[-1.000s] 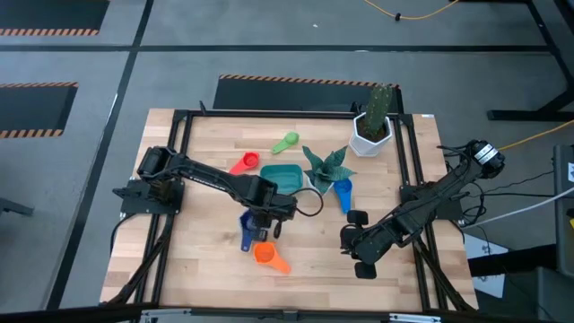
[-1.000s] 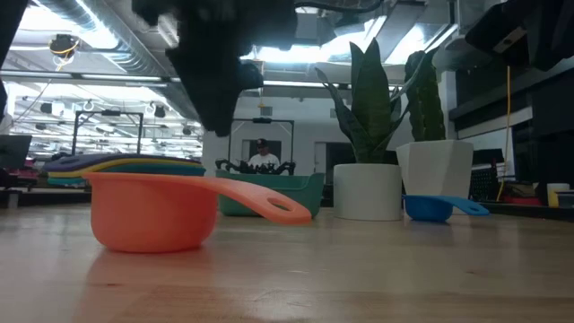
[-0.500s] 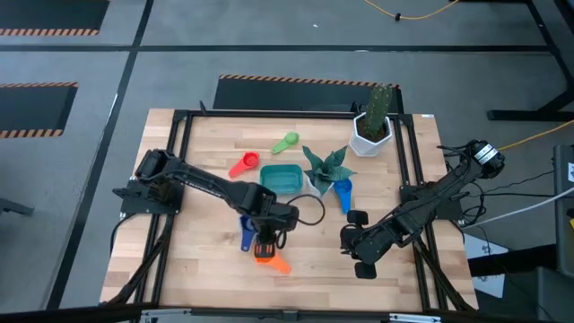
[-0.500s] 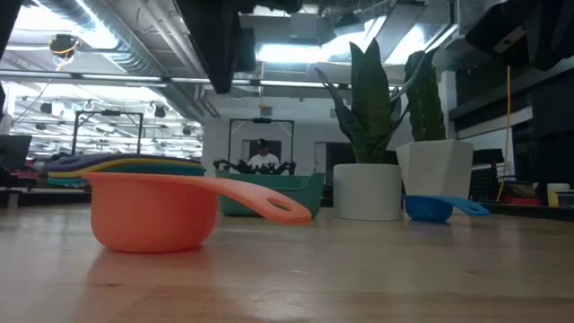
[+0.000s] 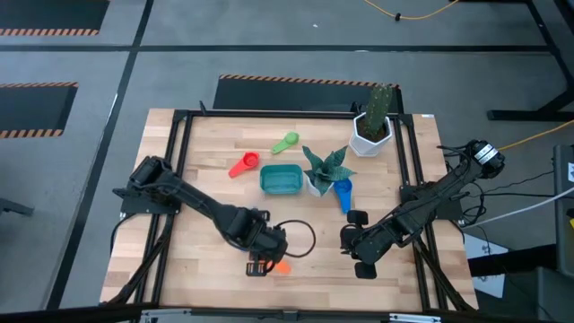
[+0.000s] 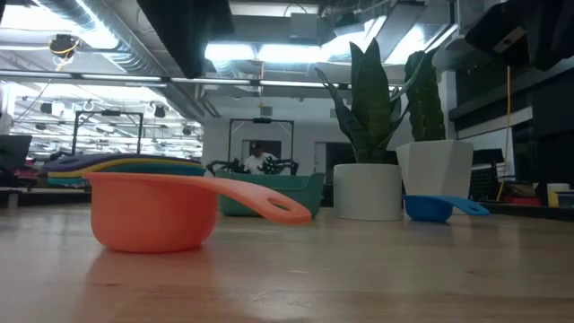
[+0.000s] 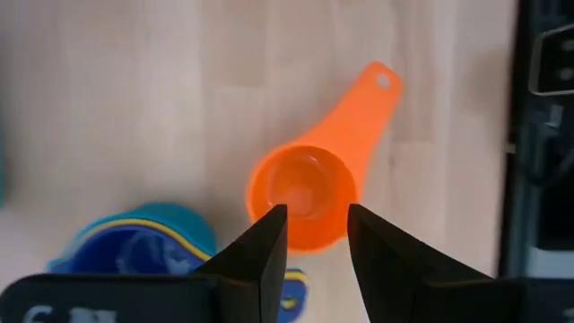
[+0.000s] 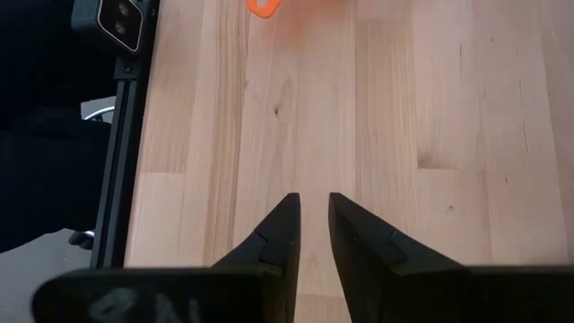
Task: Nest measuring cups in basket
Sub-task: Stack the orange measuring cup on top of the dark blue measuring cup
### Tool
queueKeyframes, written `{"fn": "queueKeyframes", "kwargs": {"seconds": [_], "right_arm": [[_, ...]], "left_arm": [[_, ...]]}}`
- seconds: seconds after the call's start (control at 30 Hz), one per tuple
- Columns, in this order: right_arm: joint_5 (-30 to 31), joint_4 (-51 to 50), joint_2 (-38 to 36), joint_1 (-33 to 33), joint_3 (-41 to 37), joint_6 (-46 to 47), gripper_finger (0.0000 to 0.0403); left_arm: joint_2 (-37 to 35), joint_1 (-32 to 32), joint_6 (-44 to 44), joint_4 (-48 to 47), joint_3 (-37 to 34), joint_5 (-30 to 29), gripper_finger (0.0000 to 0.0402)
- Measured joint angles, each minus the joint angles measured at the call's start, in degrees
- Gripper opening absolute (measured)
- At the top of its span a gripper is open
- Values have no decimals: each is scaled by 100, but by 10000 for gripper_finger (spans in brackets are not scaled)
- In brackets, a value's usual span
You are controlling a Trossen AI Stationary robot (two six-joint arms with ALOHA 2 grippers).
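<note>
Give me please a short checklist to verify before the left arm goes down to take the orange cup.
1. Left gripper above the orange cup: ok, fingers straddle its bowl.
2. Gripper empty, gap between fingers: ok.
3. Orange cup upright on the table: ok.
4. Stacked blue and yellow cups close beside it, collision possible: cannot tell.
5. Basket free to receive cups: ok, nothing visible inside.
6. Right gripper away, over bare wood: ok.
</note>
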Motion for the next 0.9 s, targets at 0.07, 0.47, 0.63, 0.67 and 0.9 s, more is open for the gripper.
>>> {"fn": "queueKeyframes", "kwargs": {"seconds": [0.07,0.47,0.63,0.67,0.9], "right_arm": [[0,0,0,-1,0,-11,66],[228,11,0,0,0,-15,66],[295,50,-2,-1,0,-86,66],[295,59,-2,-1,0,-116,66],[297,112,-2,-2,0,-153,66]], "left_arm": [[0,-39,-3,0,0,-278,112],[290,95,11,179,10,-448,112],[524,119,10,77,4,-341,112],[560,121,11,75,4,-307,112],[754,124,15,38,-2,-297,112]]}}
